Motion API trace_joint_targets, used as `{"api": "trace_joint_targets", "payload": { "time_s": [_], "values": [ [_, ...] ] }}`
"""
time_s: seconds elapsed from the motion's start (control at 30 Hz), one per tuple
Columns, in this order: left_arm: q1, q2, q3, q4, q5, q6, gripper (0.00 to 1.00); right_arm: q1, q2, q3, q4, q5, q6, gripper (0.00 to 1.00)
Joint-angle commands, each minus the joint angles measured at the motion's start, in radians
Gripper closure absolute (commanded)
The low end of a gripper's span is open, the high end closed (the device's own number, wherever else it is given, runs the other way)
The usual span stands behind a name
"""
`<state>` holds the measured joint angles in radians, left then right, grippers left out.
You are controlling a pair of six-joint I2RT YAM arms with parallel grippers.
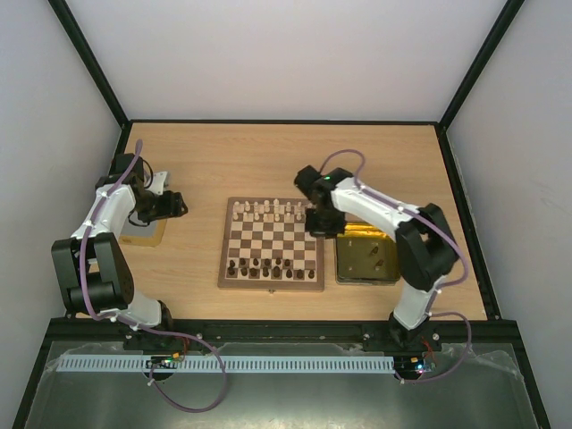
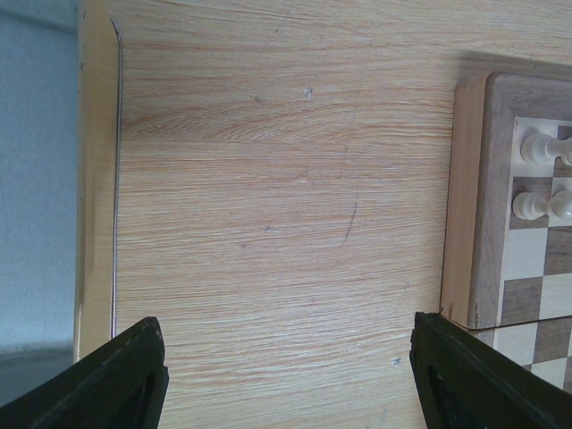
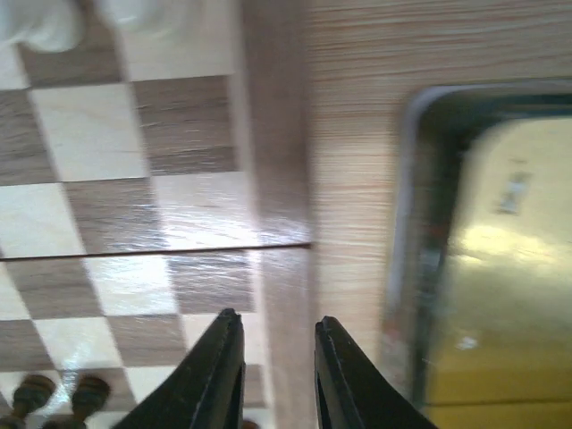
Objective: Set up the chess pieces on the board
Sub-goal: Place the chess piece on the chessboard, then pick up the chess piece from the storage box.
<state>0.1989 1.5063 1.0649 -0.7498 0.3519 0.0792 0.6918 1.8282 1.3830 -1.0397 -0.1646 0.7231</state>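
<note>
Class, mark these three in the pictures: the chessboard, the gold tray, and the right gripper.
chessboard (image 1: 272,241): top view, a bare middle square.
gold tray (image 1: 354,266): top view, bare floor near its left side.
right gripper (image 3: 277,318): right wrist view, the gap midway between its fingertips.

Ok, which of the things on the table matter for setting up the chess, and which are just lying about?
Job: board, pale chess pieces, dark chess pieces.
Lying about: gold tray, second tray at far left.
</note>
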Motion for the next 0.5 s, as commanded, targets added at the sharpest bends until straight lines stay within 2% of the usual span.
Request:
{"api": "trace_joint_targets", "payload": {
  "time_s": [0.0,0.2,0.37,0.47],
  "values": [
    [-0.009,0.009,0.017,-0.015,0.015,0.008,0.26,-0.096,-0.158,-0.103,-0.051,0.084,0.009,0.79],
    [-0.017,0.015,0.017,-0.016,0.012,0.009,0.26,-0.284,-0.278,-0.215,-0.043,0.060,-0.037,0.78],
    [-0.028,0.020,0.018,-0.016,0.005,0.008,0.26,-0.451,-0.291,-0.299,0.002,-0.029,-0.083,0.78],
    [-0.031,0.016,0.016,-0.013,0.001,0.006,0.26,-0.486,-0.286,-0.304,0.027,-0.050,-0.082,0.78]
  ]
}}
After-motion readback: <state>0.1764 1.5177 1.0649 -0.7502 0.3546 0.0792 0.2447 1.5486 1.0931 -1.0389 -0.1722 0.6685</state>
